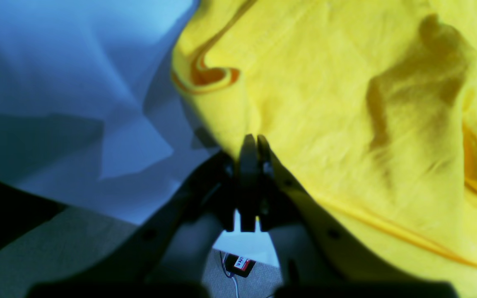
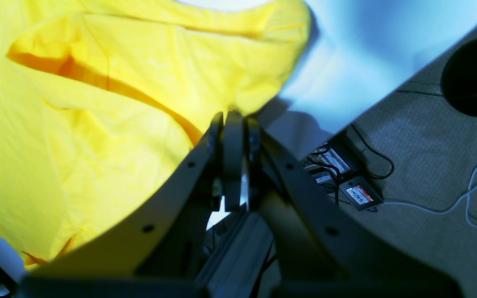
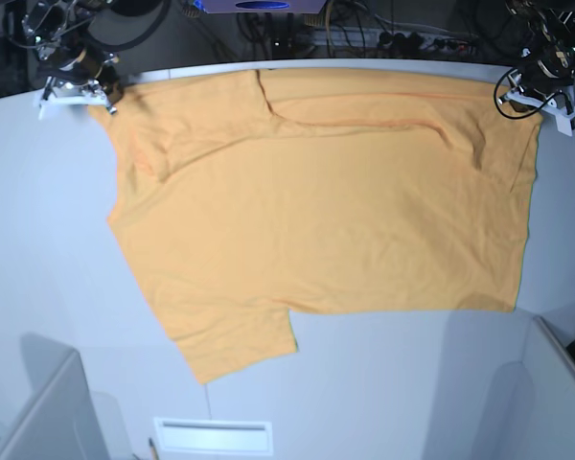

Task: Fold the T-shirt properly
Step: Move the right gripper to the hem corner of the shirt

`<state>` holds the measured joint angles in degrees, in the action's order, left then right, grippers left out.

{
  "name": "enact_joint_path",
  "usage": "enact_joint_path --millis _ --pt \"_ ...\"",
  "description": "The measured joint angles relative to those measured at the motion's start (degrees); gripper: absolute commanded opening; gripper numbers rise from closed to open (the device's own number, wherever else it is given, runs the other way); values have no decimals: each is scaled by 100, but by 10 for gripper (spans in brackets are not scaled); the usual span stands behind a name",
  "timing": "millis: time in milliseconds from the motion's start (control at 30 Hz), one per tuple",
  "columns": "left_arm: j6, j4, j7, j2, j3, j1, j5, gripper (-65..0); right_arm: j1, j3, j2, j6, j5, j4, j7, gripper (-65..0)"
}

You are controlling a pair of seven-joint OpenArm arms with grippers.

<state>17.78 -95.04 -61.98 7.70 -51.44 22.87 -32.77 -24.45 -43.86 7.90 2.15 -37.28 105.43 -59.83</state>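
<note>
The T-shirt (image 3: 326, 211) lies spread across the white tabletop (image 3: 402, 383), reaching from the far-left corner to the far-right corner in the base view, with one sleeve (image 3: 232, 343) extending toward the near edge. The right claw (image 2: 233, 118) is clamped on a corner of the fabric, its jaws pressed together on the yellow cloth near the tabletop edge. The left claw (image 1: 254, 142) is likewise clamped on the fabric at the opposite far corner, jaws together. Folds and creases run along the far edge of the garment.
</note>
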Motion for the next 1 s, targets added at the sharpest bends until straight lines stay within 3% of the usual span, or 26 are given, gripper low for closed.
enact_joint_path --millis 100,167,233,300,400,533,667,833,1000 --pt "0 0 0 4 0 -2 0 -635 -2 0 0 0 0 0 0 -644" --pt "-4 -7 17 11 -2 15 26 -492 -2 0 0 0 35 17 20 -531" --pt "-48 -11 87 13 -22 35 105 -359 -7 -7 -13 24 127 127 61 -461" --pt "-90 -11 87 26 -42 66 103 -224 -7 -15 -15 28 105 269 85 -441" --pt "-63 -15 79 -7 -470 39 39 -117 -2 -286 4 24 26 413 26 -441" --pt "-70 -39 94 42 -1106 13 111 -110 85 -621 -7 42 136 544 48 -437" --pt "-66 -686 -15 13 -1189 -81 111 -110 505 -656 -50 44 111 581 11 -437" --pt "-66 -1322 44 120 -964 -378 90 -110 1447 -448 -726 39 146 225 114 -437" --pt "-70 -1305 42 616 -133 -699 107 -110 2330 348 -1333 39 166 -894 48 -435"
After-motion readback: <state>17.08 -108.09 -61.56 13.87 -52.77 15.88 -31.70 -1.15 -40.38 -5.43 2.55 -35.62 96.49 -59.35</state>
